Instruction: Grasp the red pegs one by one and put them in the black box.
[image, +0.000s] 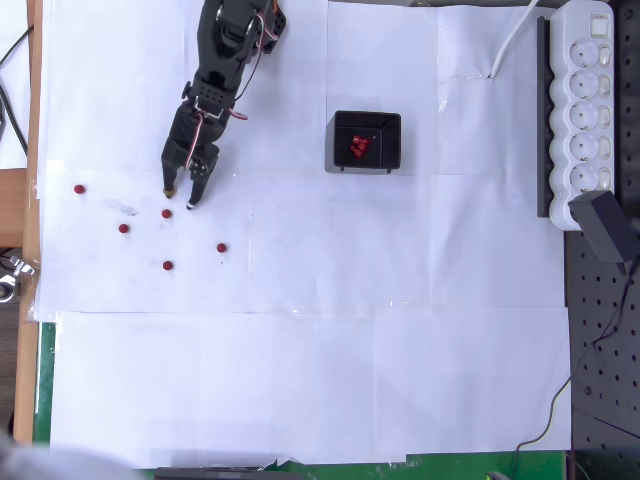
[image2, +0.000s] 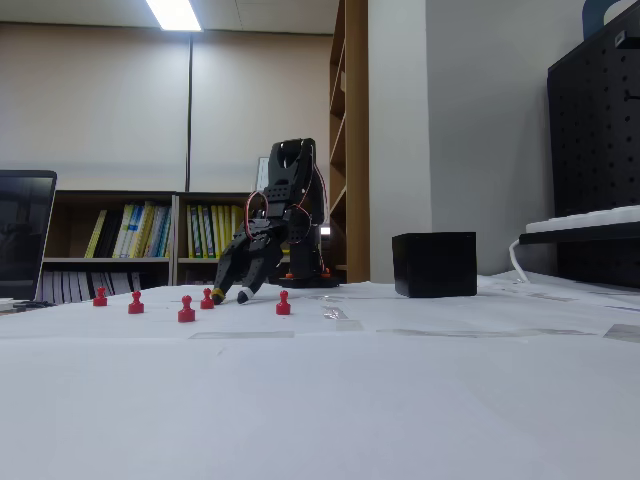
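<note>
Several red pegs stand loose on the white paper at the left. One peg (image: 166, 213) (image2: 207, 298) is just in front of my gripper's tips. Others stand at the far left (image: 79, 188), lower left (image: 123, 228), below (image: 167, 265) and to the right (image: 221, 247). My black gripper (image: 179, 198) (image2: 229, 296) points down at the paper, open, with nothing between its fingers. The black box (image: 390, 128) (image2: 434, 264) sits to the right of the arm, with a few red pegs (image: 358, 148) inside it.
A white power strip (image: 585, 100) lies along the right edge on a black pegboard, its cable (image: 510, 40) running over the paper's top right. The table's wooden edge (image: 30, 150) runs down the left. In the fixed view, bookshelves (image2: 150, 235) stand behind.
</note>
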